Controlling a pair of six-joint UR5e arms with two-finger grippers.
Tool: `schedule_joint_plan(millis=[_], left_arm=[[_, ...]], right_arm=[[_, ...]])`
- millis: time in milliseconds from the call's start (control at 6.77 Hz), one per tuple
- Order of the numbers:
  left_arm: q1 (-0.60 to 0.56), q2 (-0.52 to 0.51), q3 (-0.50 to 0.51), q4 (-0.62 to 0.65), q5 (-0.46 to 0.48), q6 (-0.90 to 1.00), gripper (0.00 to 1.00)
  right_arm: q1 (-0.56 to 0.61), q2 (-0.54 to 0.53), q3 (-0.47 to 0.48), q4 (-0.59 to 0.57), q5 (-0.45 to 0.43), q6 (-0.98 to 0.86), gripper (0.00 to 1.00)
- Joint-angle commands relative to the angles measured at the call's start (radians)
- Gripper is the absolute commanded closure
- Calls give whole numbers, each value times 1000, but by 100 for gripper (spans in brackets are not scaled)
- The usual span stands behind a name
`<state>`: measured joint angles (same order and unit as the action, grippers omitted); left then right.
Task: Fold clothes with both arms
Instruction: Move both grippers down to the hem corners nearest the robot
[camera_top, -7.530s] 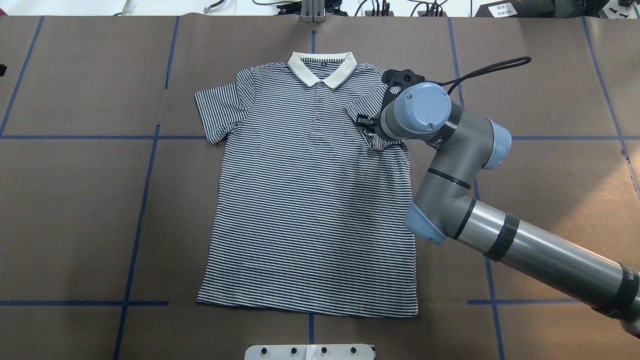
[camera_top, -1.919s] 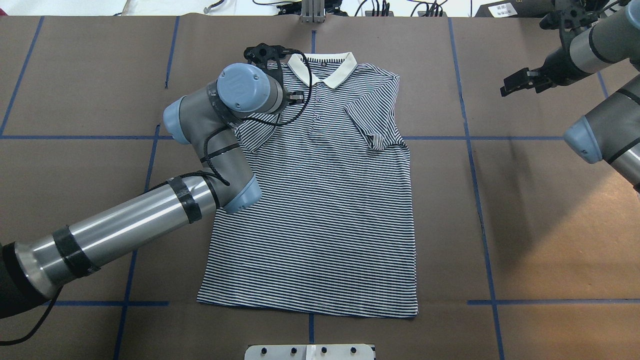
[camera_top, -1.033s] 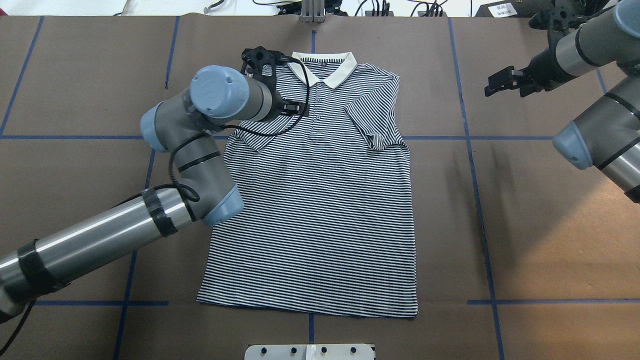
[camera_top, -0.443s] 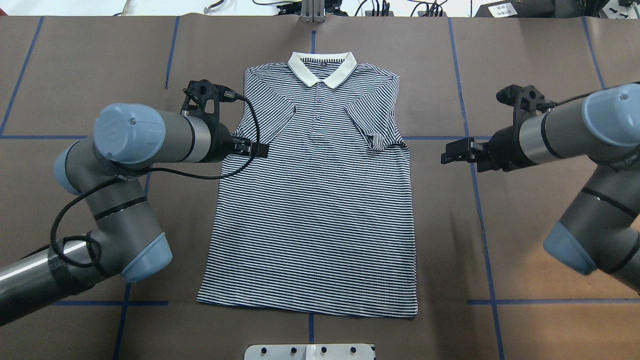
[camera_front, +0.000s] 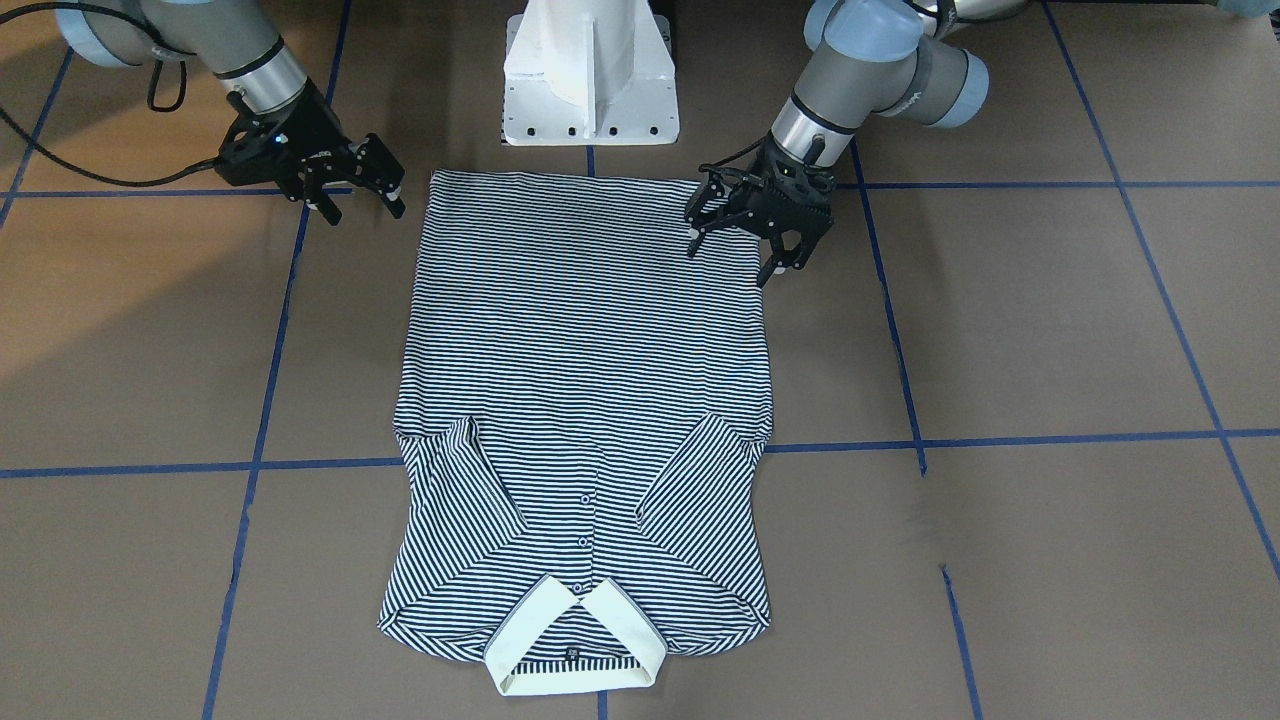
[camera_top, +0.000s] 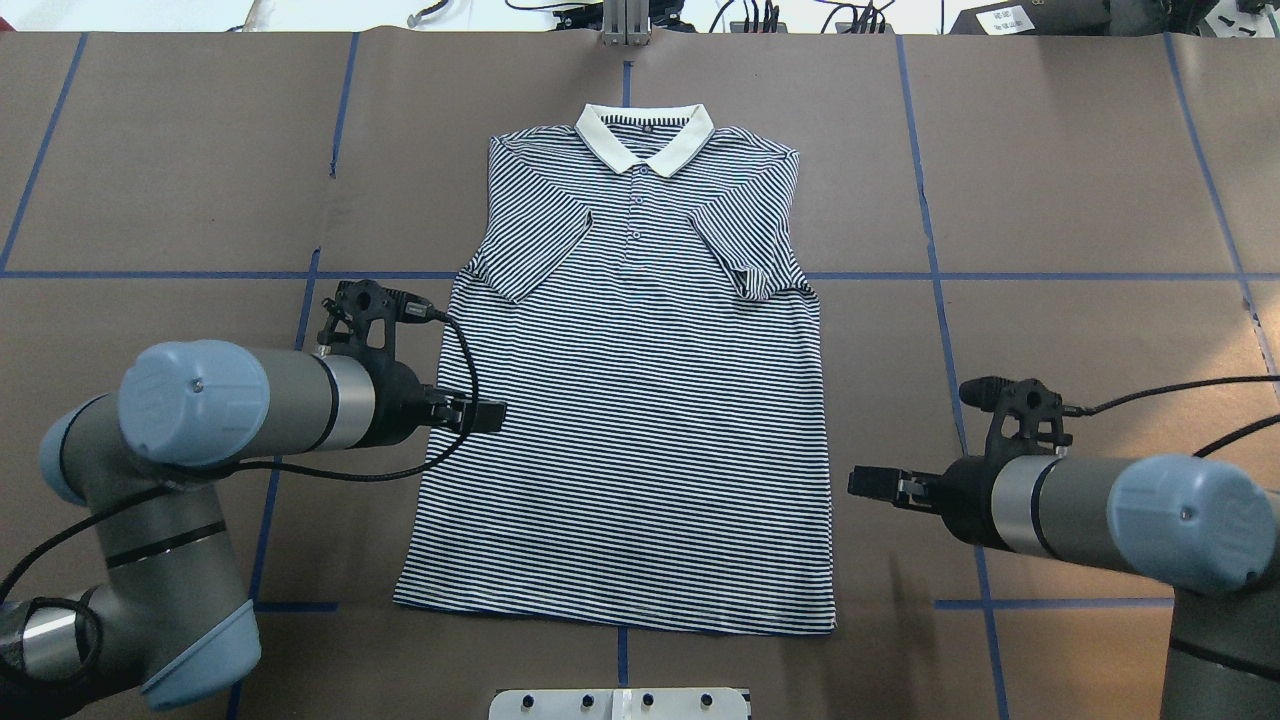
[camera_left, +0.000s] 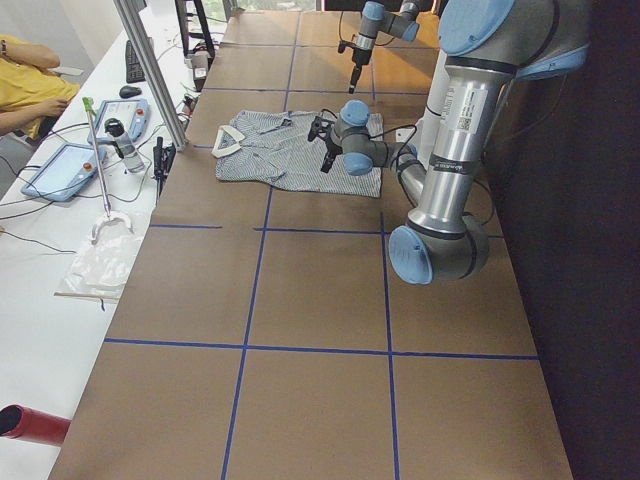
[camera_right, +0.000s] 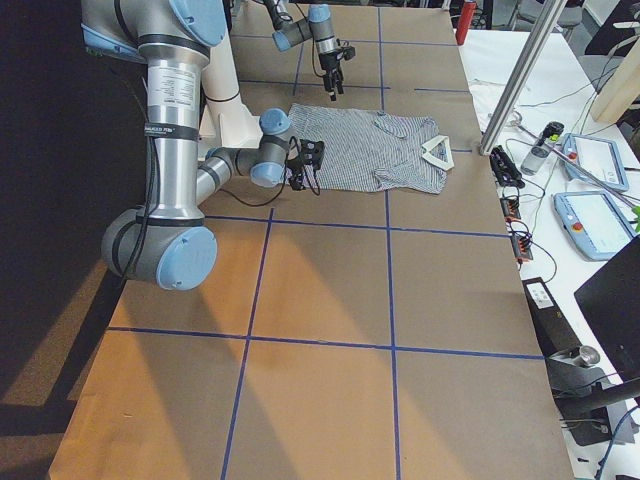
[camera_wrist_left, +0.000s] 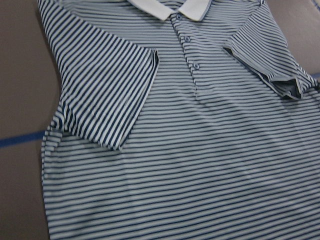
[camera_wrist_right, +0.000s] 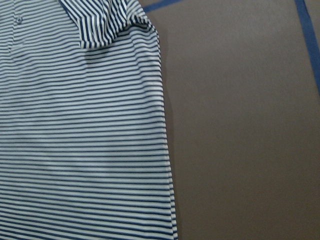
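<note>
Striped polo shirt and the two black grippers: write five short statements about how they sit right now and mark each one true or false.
1. Both short sleeves of the navy-and-white striped polo shirt are folded inward onto its front. True.
2. The cream collar lies at the end nearest the white pedestal base. False: the hem is nearest the base, and the collar is at the far end.
3. The left gripper is shut on the hem. False: it is open and holds no cloth.
4. The right gripper is open, over the brown table beside the shirt. True.
5. The shirt's lower half is folded up over the chest. False: the body lies flat at full length.
</note>
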<state>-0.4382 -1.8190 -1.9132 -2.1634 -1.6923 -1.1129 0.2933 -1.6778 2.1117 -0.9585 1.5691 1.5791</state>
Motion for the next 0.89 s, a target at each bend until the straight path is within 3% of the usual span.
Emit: schedule_joint_plan(millis=[0, 295, 443, 738], left_arm=[[100, 157, -96, -1, 46, -121, 5], [186, 220, -102, 7, 117, -246, 37], [211, 222, -102, 14, 120, -277, 43], [245, 218, -102, 62, 129, -303, 47]], right_arm=[[-103, -36, 16, -26, -115, 143, 7], [-106, -36, 34, -55, -118, 148, 9], [-114, -36, 34, -75, -127, 151, 10], [-123, -34, 34, -75, -130, 151, 9]])
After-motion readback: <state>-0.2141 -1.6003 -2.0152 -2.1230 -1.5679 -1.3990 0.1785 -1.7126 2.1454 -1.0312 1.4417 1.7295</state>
